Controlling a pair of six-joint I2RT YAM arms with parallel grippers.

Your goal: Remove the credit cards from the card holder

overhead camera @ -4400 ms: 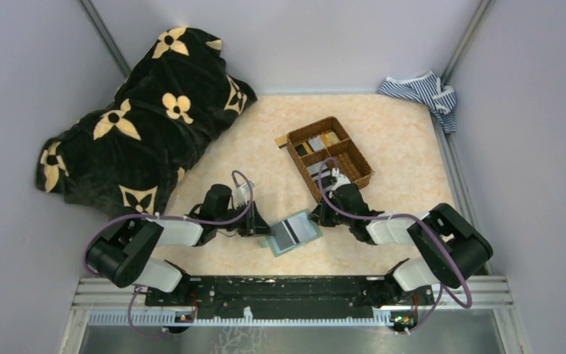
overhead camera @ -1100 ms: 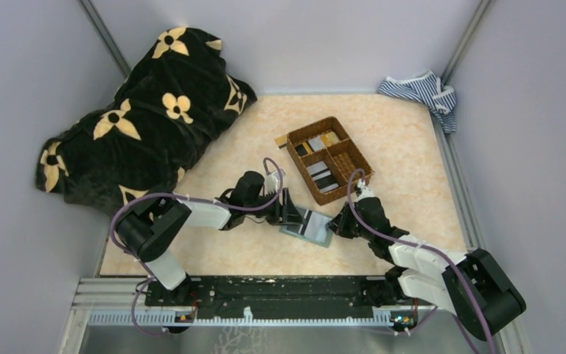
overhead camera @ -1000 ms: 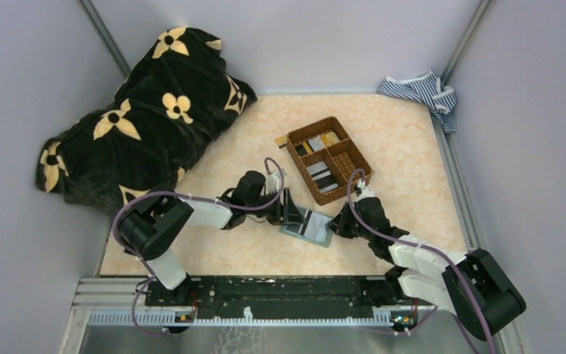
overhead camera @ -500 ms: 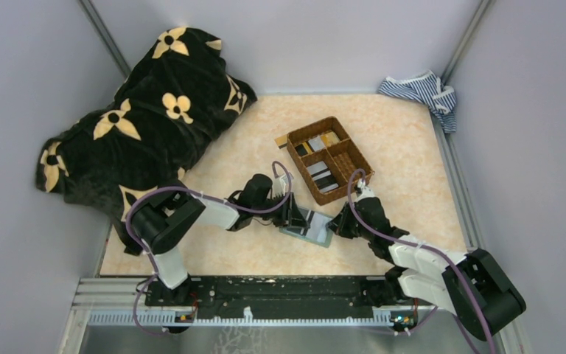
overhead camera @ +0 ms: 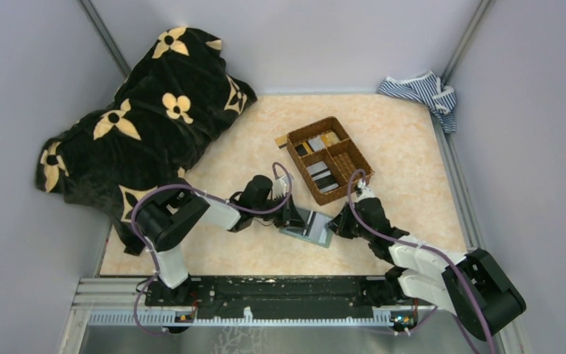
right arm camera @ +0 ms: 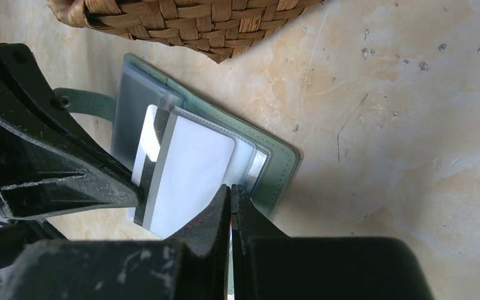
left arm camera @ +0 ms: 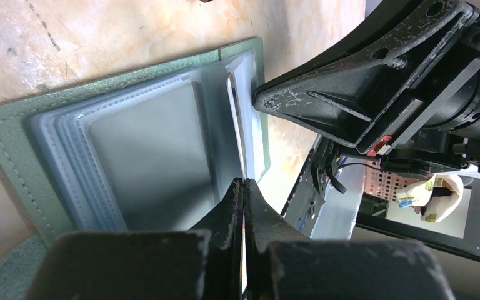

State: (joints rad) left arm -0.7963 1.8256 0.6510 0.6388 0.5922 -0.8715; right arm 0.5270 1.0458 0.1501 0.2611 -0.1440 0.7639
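The wallet [overhead camera: 311,227] lies open and flat on the tabletop [overhead camera: 405,162], just in front of the near corner of the basket [right arm camera: 181,19] and between the two arms. Its green cover faces down, and the grey and clear pockets face up.

The left tool [left arm camera: 244,182] reaches in from the wallet's left side. Its fingers are pressed together with no gap. A thin pale edge runs up out of the pockets and straight into the slit between them, so it has a card [right arm camera: 145,144] pinched edge-on. That card stands partly out of the wallet beside a dark band. The rest of the same card [right arm camera: 194,169] sits inside a clear sleeve.

The right tool [right arm camera: 230,187] comes in from the opposite side. It too is fully closed, and its tips meet at the outer edge of the stacked sleeves, just inside the green border. I cannot tell whether anything is caught between those tips or whether they only press there.

From above, the basket's compartments hold several dark and pale flat items. A black blanket [overhead camera: 147,110] with cream flower shapes is heaped at the far left. A striped cloth [overhead camera: 420,90] sits in the far right corner.
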